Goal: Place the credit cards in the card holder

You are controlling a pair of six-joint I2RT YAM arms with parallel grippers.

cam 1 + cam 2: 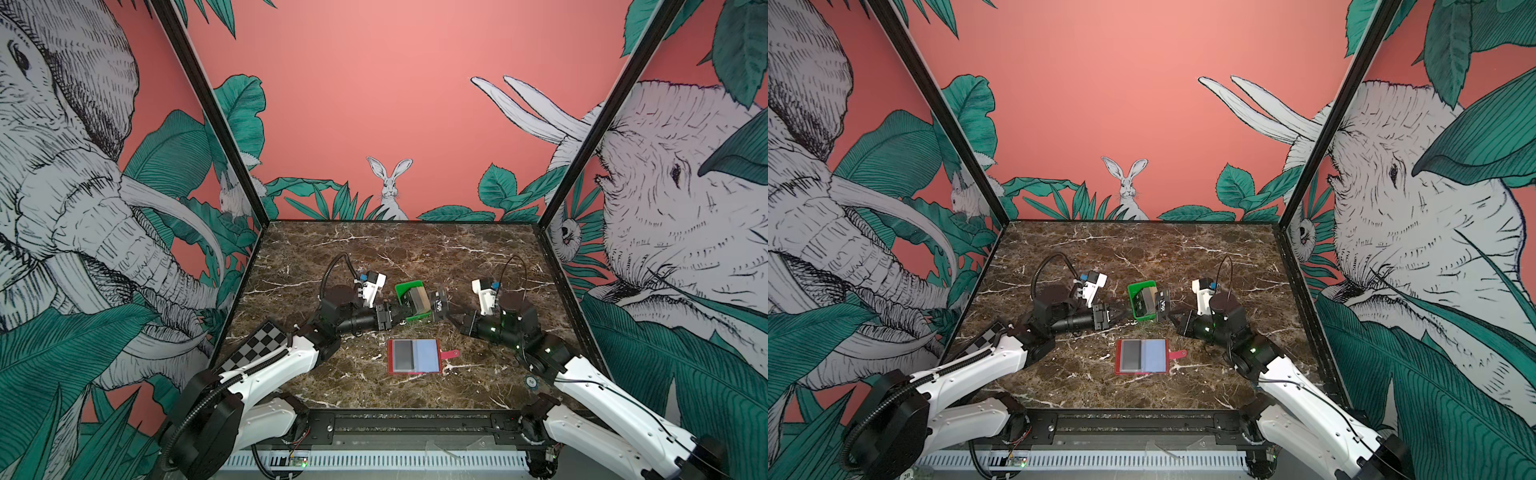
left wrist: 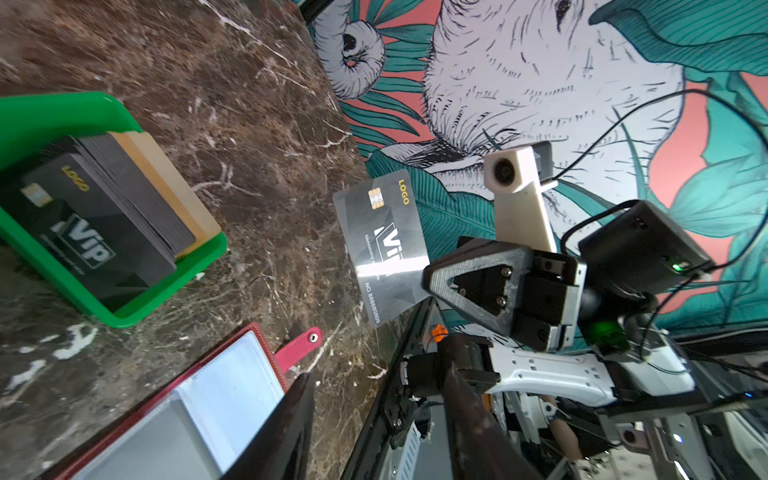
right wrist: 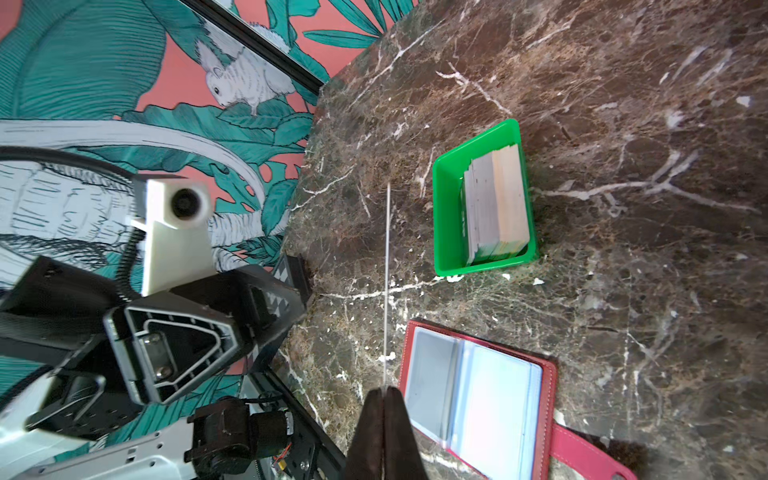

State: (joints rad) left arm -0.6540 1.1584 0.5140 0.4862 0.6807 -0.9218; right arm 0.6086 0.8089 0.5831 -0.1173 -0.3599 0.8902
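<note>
In both top views my right gripper point(image 1: 445, 315) is shut on one black VIP credit card point(image 1: 439, 304), held upright just right of the green tray. The right wrist view shows that card edge-on point(image 3: 387, 270), pinched between shut fingertips point(image 3: 380, 399). The remaining credit cards point(image 2: 104, 232) stand stacked in the tray. My left gripper point(image 2: 378, 361) is open with nothing between its fingers, and it sits at the tray's left front corner point(image 1: 404, 316). The red card holder point(image 1: 413, 356) lies open and flat in front of both grippers, its grey and blue pockets facing up.
The green tray point(image 1: 409, 286) stands mid-table on the brown marble top. The holder's snap tab point(image 1: 451, 354) sticks out to the right. A checkerboard plate point(image 1: 257, 343) lies on the table, partly hidden by the left arm. Walls close in the table on three sides.
</note>
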